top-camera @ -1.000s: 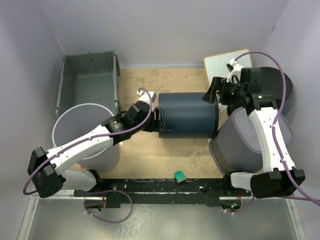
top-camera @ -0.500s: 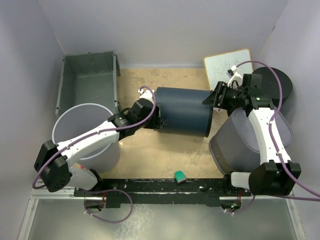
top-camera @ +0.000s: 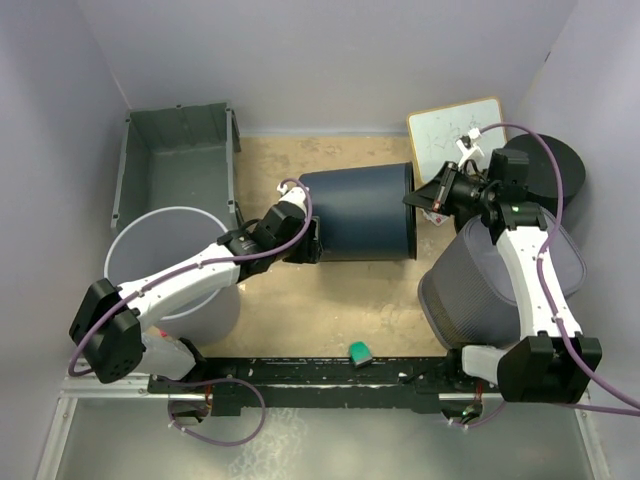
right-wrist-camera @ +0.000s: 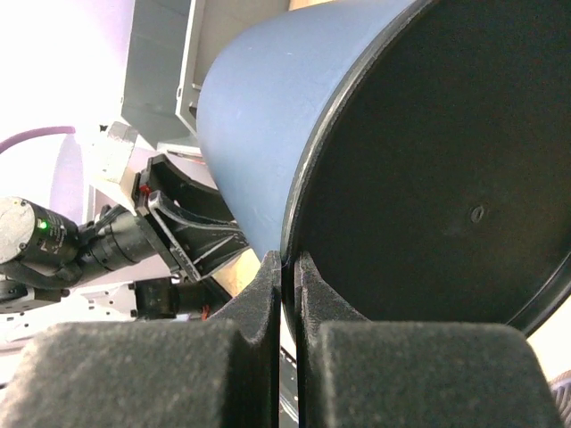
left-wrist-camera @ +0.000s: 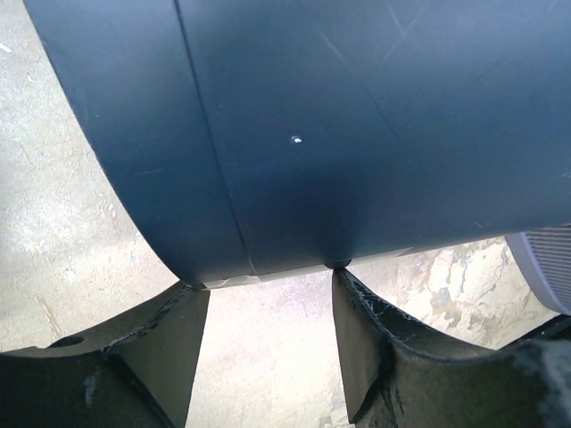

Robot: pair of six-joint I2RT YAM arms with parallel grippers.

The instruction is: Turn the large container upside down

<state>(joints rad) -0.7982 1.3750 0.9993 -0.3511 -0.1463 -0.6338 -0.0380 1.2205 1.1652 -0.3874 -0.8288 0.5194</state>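
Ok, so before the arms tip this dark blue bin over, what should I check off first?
1. Right claw shut on the rim at the wide end of the dark blue bin: ok, the rim looks pinched between the fingers.
2. Left claw on the narrow end: ok for contact, both tips touch the bin, but the jaws are apart and not clamped.
3. Bin upside down: not ok, it lies on its side.
4. Bin lifted off the table: cannot tell.
5. Gap between the wide end and the mesh basket: cannot tell, they look close from above.
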